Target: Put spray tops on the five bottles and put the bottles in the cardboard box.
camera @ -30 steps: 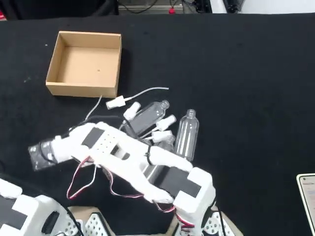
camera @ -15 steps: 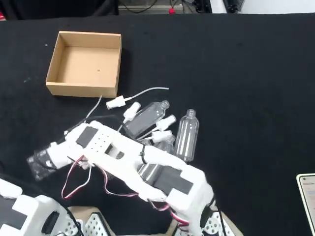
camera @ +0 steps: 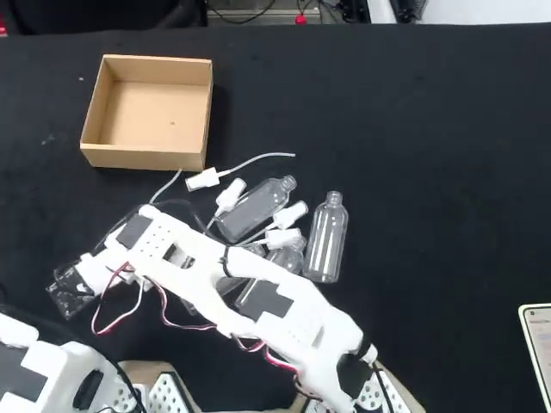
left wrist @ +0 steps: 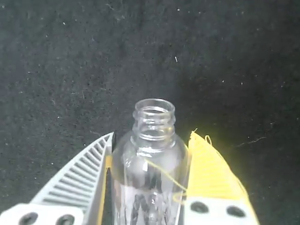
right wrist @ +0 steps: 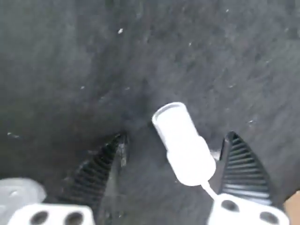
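Where the high view looked down, the cardboard box (camera: 142, 158) sat by the tabletop's (camera: 448, 129) far left corner. Loose bottles (camera: 328, 237) lay mid-tabletop. An arm (camera: 224, 275) stretched toward the near left edge.

Left wrist view: left pincer (left wrist: 152, 135) pinched an uncapped bottle (left wrist: 152, 161).

Right wrist view: right pincer (right wrist: 176, 137) spread, spray top (right wrist: 180, 140) close against one finger.

Risk: unclamped, the top could slip, or its tube (right wrist: 207, 188) miss the neck (left wrist: 153, 112).

right tool (camera: 71, 288) now lower, slightly farther from the cardboard box (camera: 142, 158)
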You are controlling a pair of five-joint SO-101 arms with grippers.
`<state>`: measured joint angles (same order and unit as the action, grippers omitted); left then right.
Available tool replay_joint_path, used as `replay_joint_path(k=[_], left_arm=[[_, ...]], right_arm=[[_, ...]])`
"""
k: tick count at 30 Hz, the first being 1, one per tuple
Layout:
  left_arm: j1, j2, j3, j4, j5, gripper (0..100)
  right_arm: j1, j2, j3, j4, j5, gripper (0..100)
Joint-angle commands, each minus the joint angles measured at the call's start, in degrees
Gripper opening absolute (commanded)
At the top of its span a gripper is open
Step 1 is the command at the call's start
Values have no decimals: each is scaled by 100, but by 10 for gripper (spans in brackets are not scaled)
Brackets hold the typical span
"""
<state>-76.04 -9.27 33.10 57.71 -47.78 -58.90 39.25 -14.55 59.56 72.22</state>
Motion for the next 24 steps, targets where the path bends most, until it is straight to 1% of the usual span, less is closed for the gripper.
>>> replay_joint_path(k=[1,3,5,6,8,10,12,14,17,20,24], left_arm=[[-40,-246,-321,-44,-70,98],[-40,-246,-321,-44,-70,98],[-40,-246,-321,-18,-70,98],[-40,-246,-356,88,-70,98],[-31,-246,-418,352,-79,98],[-4,-255,-497,536,-79,98],[13,-255,-567,563,-70,98],[75,-281,-549,563,-62,98],[330,-290,-532,589,-44,97],[558,-308,-576,598,-26,97],[655,-501,-549,598,114,98]], right_arm=[[167,119,-479,79,-123,265],[211,136,-655,123,-448,168],[290,127,-848,97,-1055,47],[334,127,-998,97,-1415,4],[457,101,-1288,149,-2277,37],[571,84,-1622,273,-3270,8],[712,-4,-1956,580,-4229,11],[862,-189,-2325,976,-4923,11],[1046,-602,-2853,1512,-5486,11],[1222,-1024,-3275,1802,-5785,11],[1495,-1587,-3758,2084,-6163,11]])
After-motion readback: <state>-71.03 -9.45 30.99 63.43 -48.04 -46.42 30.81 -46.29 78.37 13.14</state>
